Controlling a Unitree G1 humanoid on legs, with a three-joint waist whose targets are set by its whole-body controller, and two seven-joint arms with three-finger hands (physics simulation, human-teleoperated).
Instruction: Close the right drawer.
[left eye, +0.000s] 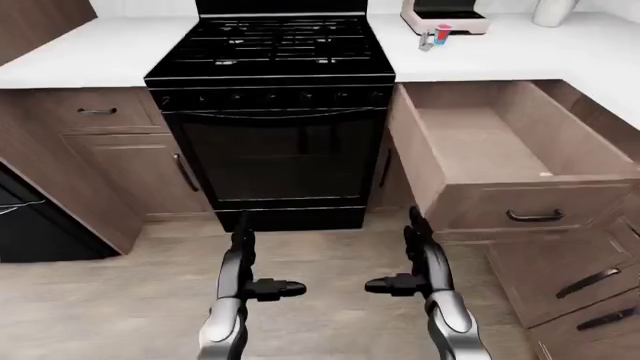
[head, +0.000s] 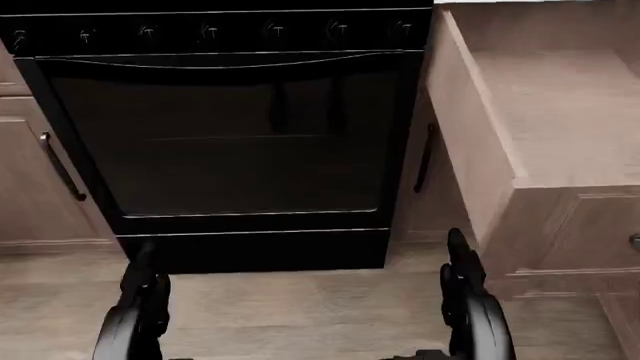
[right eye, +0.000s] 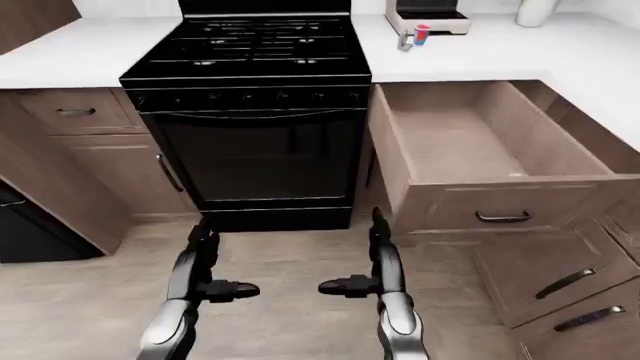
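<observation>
Task looks not started: the right drawer (left eye: 500, 150) is pulled fully out, just right of the black stove (left eye: 270, 112) and under the white desk (left eye: 540, 52), its inside bare and its front handle (left eye: 535, 216) untouched. Left hand (left eye: 245, 281) and right hand (left eye: 420, 277) hang low over the floor (left eye: 110, 300), well clear of the drawer, fingers spread and holding nothing, so the whole reach-and-push is, by my read, left to do. No readable brand, label or writing anywhere; the small appliance (left eye: 445, 15) and items on the desk are too small to tell.
</observation>
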